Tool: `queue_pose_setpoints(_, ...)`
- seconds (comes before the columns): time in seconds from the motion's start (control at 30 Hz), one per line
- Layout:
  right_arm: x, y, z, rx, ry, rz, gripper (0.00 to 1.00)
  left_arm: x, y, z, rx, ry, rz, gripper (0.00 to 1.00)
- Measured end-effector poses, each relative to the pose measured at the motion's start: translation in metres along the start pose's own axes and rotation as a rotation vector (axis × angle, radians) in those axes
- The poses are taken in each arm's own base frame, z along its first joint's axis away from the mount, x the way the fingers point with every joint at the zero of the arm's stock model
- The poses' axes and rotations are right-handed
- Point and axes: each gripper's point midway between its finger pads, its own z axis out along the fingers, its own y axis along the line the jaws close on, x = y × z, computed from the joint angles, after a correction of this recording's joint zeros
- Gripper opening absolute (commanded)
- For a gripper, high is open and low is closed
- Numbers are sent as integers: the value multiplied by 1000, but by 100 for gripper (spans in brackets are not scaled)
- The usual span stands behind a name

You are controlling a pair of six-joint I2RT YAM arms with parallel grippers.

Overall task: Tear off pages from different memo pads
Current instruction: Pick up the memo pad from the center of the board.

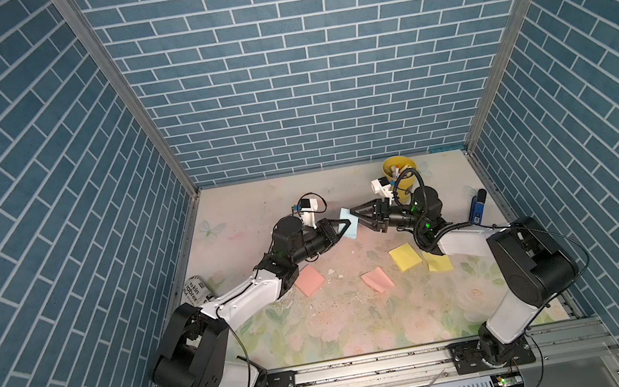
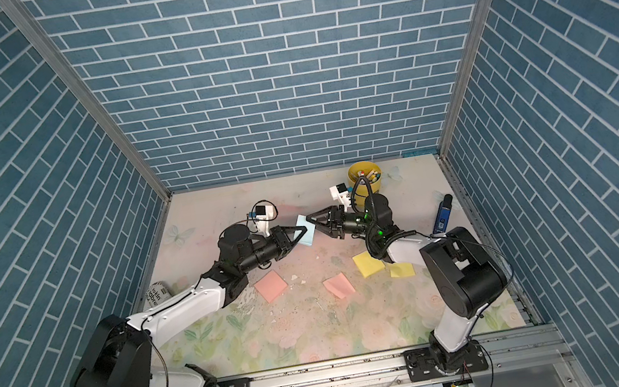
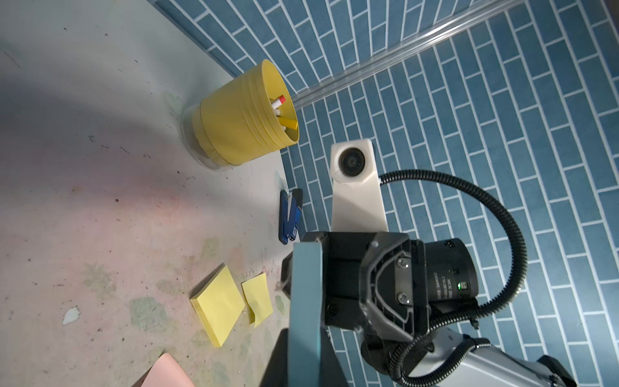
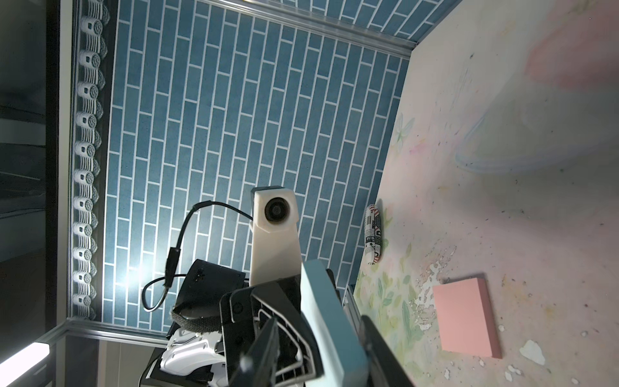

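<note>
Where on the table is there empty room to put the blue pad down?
Most room: the near strip of the table, between the two arm bases, and the far left corner by the butterfly print. It is crowded along the middle, where the pink pad, pink page, yellow pad and yellow page lie, and by the yellow cup.

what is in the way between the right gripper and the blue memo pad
Nothing visible. The blue memo pad is lifted off the table, pinched by the left gripper, and the right gripper is already at its opposite edge, with its jaws spread on either side of it.
</note>
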Motion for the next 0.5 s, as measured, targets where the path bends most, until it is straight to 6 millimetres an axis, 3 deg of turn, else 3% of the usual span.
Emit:
queue_pose_setpoints(0.37,-1,-7,1,21,-36,18,33,-5,1,11,17,-59,-52,15)
queue_pose_setpoints(0.5,2,-6,4,21,-35,17,20,-10,-2,11,30,-89,-53,16)
